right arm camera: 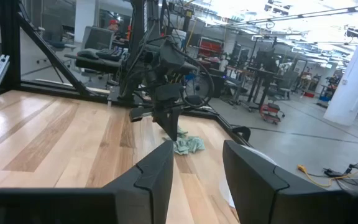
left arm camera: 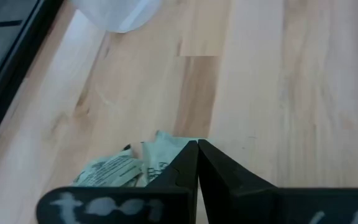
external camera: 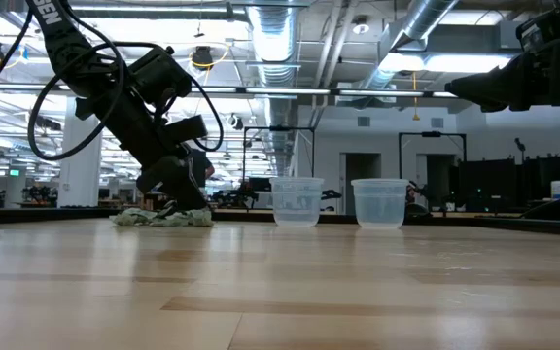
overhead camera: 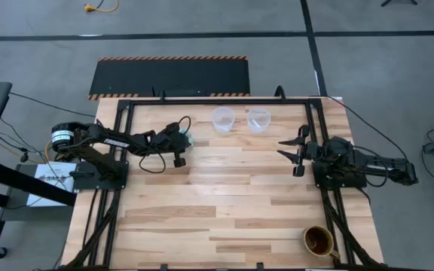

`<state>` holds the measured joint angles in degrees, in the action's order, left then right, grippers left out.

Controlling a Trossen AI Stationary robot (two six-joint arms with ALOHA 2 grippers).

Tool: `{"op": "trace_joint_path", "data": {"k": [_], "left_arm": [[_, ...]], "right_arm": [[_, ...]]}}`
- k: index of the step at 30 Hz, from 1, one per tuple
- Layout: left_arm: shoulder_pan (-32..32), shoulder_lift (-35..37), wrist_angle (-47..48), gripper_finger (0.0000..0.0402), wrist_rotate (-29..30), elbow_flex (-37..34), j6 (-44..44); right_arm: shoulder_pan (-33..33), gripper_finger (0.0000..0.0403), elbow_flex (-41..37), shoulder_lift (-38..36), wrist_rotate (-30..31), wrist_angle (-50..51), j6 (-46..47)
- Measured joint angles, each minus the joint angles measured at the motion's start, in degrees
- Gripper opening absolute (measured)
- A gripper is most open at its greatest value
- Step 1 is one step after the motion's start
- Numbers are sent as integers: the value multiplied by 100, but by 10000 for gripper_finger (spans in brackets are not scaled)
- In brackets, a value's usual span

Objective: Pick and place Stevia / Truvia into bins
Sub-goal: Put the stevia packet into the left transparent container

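A small pile of pale green and white Stevia packets (overhead camera: 188, 140) (external camera: 161, 219) (left arm camera: 114, 169) (right arm camera: 189, 145) lies flat on the table's far left part. My left gripper (overhead camera: 184, 138) (external camera: 189, 204) (left arm camera: 197, 144) slants down onto the pile's edge with its fingers shut. Two clear cups, the bins (overhead camera: 223, 118) (overhead camera: 258, 118) (external camera: 297, 201) (external camera: 380, 202), stand upright to the right of the pile, near the far edge. My right gripper (overhead camera: 288, 148) (right arm camera: 197, 165) waits open and level above the table's right side, with nothing between its fingers. My left gripper's shut fingertips (left arm camera: 190, 152) come down aslant from the table's left, at the edge of the packet pile (left arm camera: 164, 149). The fingers themselves hide the spot. I cannot tell whether a packet is pinched between them or only touched.
A brown amber cup (overhead camera: 318, 240) stands at the near right corner. A black frame rail (overhead camera: 217, 100) runs along the far edge behind the cups. Bare wood (overhead camera: 224, 196) spreads across the middle and near part of the table.
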<state>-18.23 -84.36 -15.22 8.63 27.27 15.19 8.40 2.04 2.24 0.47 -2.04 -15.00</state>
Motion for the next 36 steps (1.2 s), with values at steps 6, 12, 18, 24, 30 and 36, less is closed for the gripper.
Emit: {"op": "trace_joint_path", "data": {"k": [6, 12, 18, 24, 30, 36], "left_arm": [[34, 0, -200, 0, -75, 0, 2], [35, 0, -581, 0, -1218, 0, 15], [29, 0, -596, 1, -1397, 0, 14], [32, 0, -453, 41, -1142, 0, 12], [31, 0, -356, 125, -560, 0, 157], [29, 0, 237, 175, 22, 0, 146]], "right_arm": [[0, 134, 0, 0, -2, 2, 0], [0, 134, 0, 0, -2, 29, 2], [0, 134, 0, 0, -4, 47, 1], [0, 134, 0, 0, -4, 104, 1], [0, 134, 0, 0, -4, 167, 2], [-1, 134, 0, 0, -4, 166, 2]]}}
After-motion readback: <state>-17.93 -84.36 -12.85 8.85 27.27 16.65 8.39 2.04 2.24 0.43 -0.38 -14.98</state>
